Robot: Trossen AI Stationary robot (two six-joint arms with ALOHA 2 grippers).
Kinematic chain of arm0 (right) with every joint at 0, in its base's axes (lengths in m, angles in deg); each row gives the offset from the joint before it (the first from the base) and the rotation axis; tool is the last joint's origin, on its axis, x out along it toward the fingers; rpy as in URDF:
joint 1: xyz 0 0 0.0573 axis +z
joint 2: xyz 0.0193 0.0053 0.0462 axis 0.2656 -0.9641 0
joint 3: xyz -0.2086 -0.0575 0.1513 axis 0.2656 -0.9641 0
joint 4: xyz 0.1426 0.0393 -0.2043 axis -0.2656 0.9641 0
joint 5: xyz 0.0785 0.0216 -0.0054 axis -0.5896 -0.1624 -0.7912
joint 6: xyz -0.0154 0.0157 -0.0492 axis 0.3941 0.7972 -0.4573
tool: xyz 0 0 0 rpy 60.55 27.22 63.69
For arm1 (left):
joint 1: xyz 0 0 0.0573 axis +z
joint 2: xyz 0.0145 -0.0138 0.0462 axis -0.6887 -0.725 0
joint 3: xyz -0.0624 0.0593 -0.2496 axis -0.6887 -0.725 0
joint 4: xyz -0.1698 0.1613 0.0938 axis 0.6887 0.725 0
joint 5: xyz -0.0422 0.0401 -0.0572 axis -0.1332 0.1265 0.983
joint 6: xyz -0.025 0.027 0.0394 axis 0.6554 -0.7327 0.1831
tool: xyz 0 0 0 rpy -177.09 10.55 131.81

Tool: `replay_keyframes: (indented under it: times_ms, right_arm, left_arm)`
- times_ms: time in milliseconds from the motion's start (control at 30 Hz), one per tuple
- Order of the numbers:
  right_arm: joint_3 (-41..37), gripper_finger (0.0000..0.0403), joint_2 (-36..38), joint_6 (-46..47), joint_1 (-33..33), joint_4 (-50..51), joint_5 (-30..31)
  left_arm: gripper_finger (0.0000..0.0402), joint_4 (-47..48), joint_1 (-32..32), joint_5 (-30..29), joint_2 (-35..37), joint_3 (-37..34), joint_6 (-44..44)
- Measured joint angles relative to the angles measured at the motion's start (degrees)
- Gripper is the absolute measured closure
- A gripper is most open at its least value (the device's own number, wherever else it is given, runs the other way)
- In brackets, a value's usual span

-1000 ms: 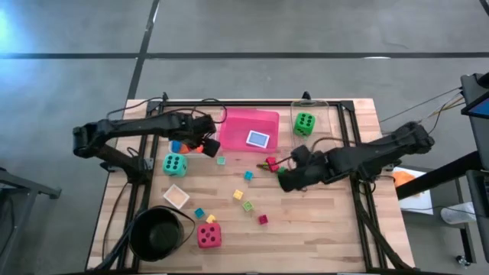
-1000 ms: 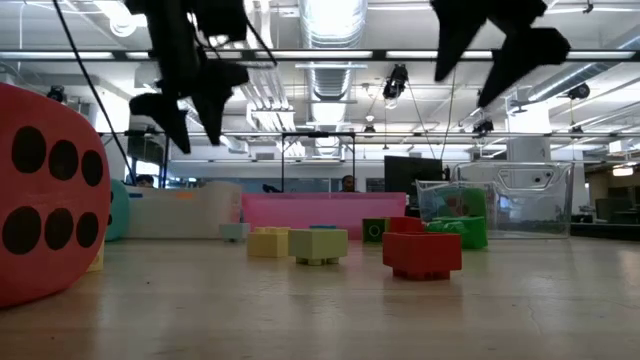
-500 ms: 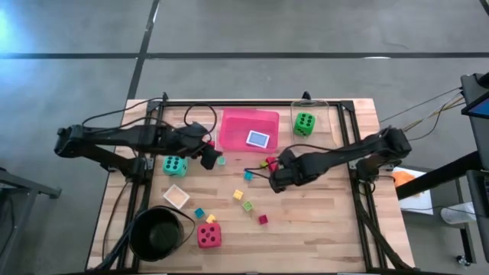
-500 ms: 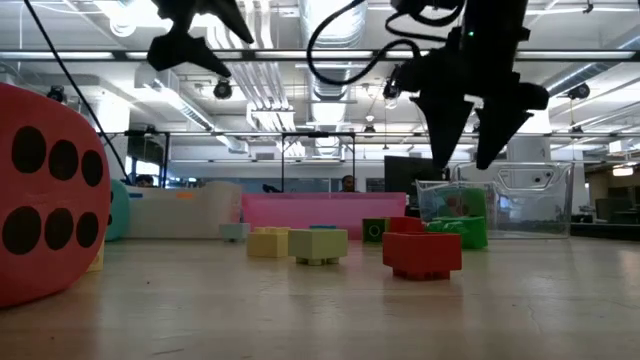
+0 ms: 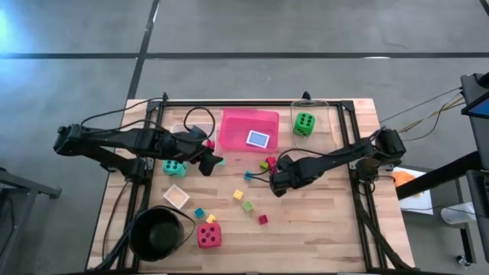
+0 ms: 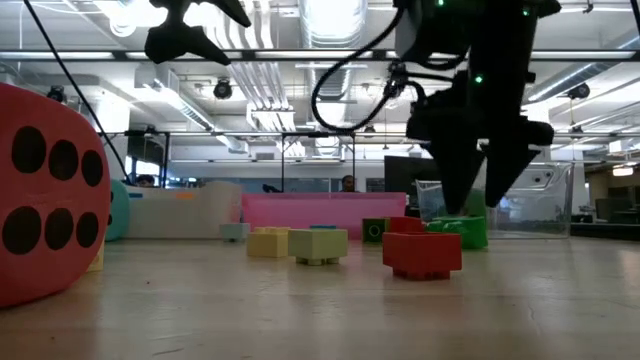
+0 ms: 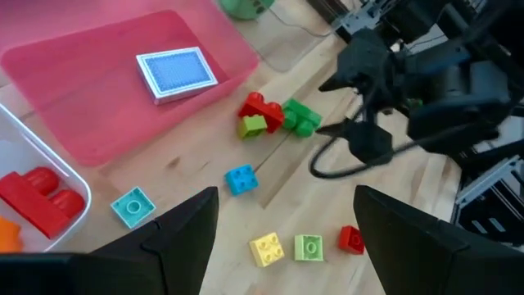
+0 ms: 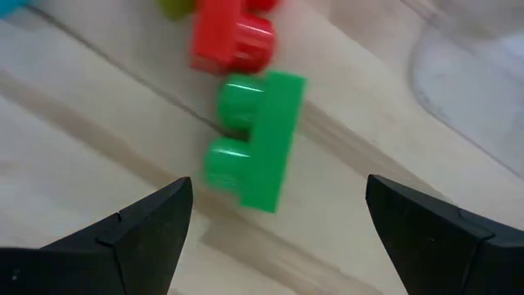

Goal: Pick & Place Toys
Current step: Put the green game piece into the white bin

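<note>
From above, the pink plastic tray (image 5: 247, 130) sits at the far middle of the wooden table (image 5: 321, 221). A small blue-backed card (image 5: 258, 139) lies inside it. The left gripper (image 5: 212, 163) hangs just beside the tray's left near corner, fingers spread and holding nothing. The right gripper (image 5: 276, 183) is near the tray's right near corner, wide open and empty, over a little bunch of blocks. The green dotted dice (image 5: 304, 123) sits in the clear plastic tray (image 5: 325, 116) to the right of the pink one. The teal dotted dice (image 5: 174, 165) is left of the pink tray. The red dotted dice (image 5: 208, 234) and the black round bowl (image 5: 159, 234) are well apart from it, at the near edge.

From table height, the pink tray is far back. A red plastic block (image 6: 421, 251) and yellow plastic blocks (image 6: 296, 242) lie in front of it. The right gripper hangs above the green one behind it.

In the left wrist view, more tiny blocks lie scattered near the pink tray.

In the right wrist view, a green plastic block with 2 studs (image 8: 253, 140) lies between the 2 open fingers. I think it is light, hard and a bit slippery, so pinch its 2 long flat sides.

I can read no words anywhere.
</note>
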State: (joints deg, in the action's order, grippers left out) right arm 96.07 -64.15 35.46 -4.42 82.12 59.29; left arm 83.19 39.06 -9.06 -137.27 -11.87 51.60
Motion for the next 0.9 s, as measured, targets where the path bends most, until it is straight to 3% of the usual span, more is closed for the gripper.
replay_keyframes:
  times_ms: [333,533,900]
  right_arm:
    - [-4.87,0.0046,-0.42,-2.23,-0.28,-11.57,-0.33]
    - [-6.32,0.0050,-0.42,-1.41,-0.59,-12.22,-0.38]
    - [-8.10,0.0169,-0.42,2.52,-1.68,-17.01,-1.53]
  left_arm:
    - [0.0113,0.03,0.00,0.49,0.24,0.00,0.00]
    - [0.0113,0.03,0.00,0.80,0.24,0.00,0.20]
    - [0.0113,0.03,0.02,0.82,0.24,0.00,0.22]
